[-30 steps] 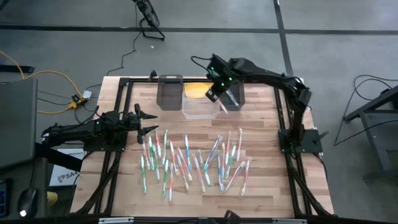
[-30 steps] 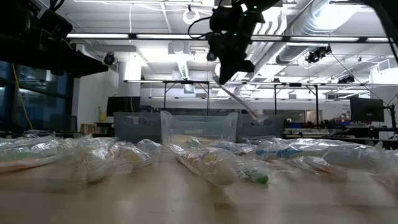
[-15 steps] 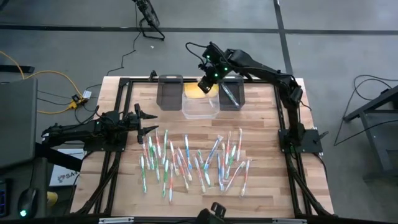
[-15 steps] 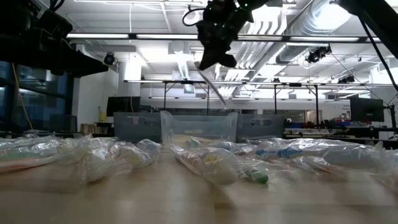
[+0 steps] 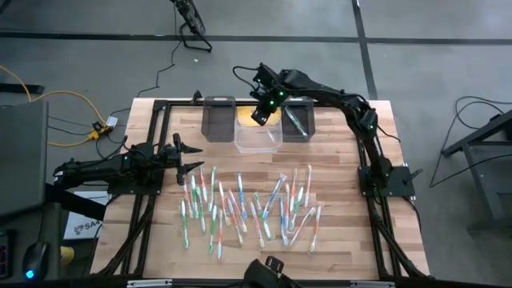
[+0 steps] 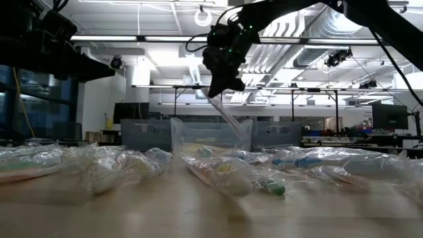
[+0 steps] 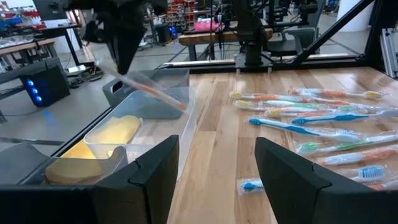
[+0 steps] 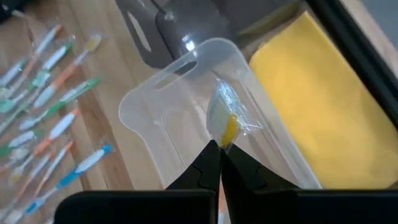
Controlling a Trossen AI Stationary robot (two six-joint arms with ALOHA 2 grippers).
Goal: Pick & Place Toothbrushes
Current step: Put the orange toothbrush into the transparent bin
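While hovering over the clear bin (image 5: 258, 136) at the table's far edge, right gripper (image 5: 259, 114) is clamped on a wrapped yellow-headed toothbrush (image 8: 225, 121) hanging down toward that bin. Left gripper (image 5: 181, 155) waits at the left side with fingers apart, beside the scattered toothbrushes (image 5: 248, 205) mid-table. Dark bins (image 5: 218, 118) flank the clear one.

Probably a lab: workbenches (image 7: 217, 34), ceiling ducts (image 6: 317, 26).

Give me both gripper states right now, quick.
Left gripper: open, empty, waiting at the table's left side.
Right gripper: shut on a wrapped toothbrush, above the clear bin.
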